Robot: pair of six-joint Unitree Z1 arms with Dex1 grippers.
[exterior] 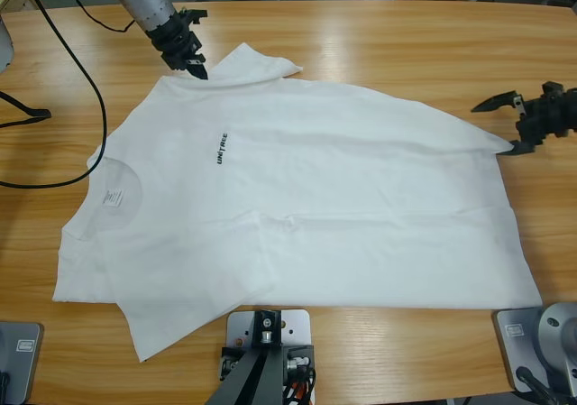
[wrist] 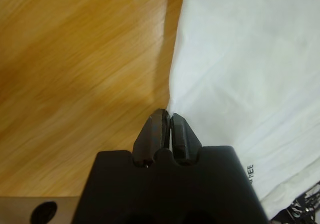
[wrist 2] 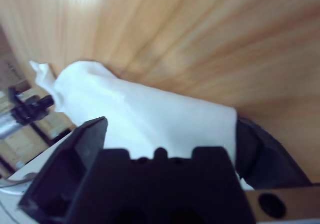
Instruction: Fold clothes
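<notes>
While the T-shirt (exterior: 297, 207) lies spread front-up on the bench (exterior: 406, 44), its long axis runs from the collar, nearer the left tool (exterior: 196, 67), toward the hem, nearer the right tool (exterior: 507, 125). The far sleeve is flipped over itself just beside the left tool, whose jaws are pressed together at the shirt's edge by that sleeve; in the left wrist view the cloth starts right at their tips, and I judge they pinch it, though the fabric between them is not plainly seen. The right tool stands wide, its jaws straddling the hem's far corner, white cloth lying between them in its wrist view. Each tool has the garment directly ahead of it, so a fold would likely carry that far edge toward the near one. The cotton is thin, limp and softly wrinkled, with a small dark chest print (exterior: 222, 148) and a neck label (exterior: 112, 197); the wood is smooth and glossy.
</notes>
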